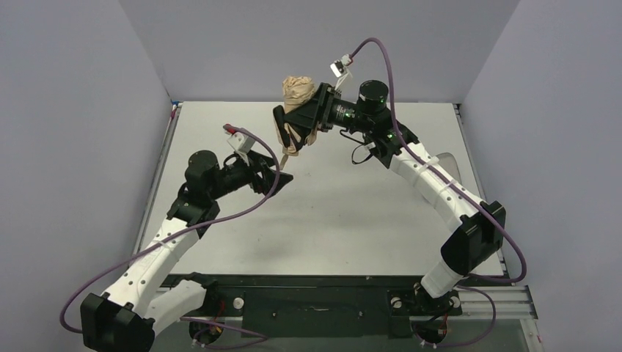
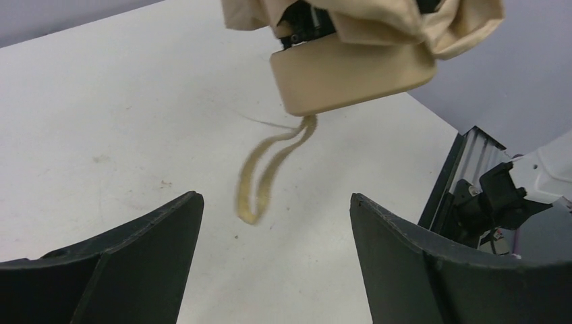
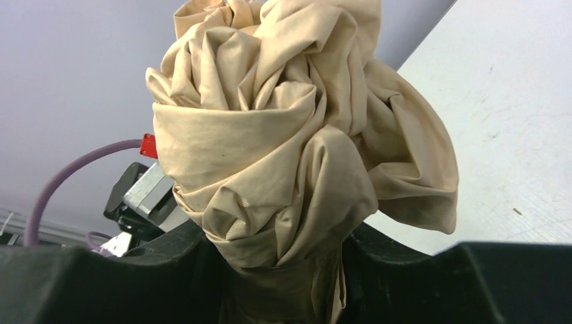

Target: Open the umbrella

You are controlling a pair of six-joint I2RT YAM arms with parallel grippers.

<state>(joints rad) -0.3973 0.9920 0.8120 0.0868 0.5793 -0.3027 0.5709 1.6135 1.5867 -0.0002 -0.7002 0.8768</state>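
Umbrella (image 3: 283, 169) folded, beige fabric crumpled, strap (image 2: 266, 179) dangling

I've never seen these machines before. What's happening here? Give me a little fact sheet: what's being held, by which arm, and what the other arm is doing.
Held item: umbrella, folded, canopy bunched up, not yet opened
Holder: right gripper, closed on the bundled canopy, above the table
Handle: beige handle faces the left arm, wrist strap dangling
Other arm: left gripper, open, empty, facing the handle without touching it
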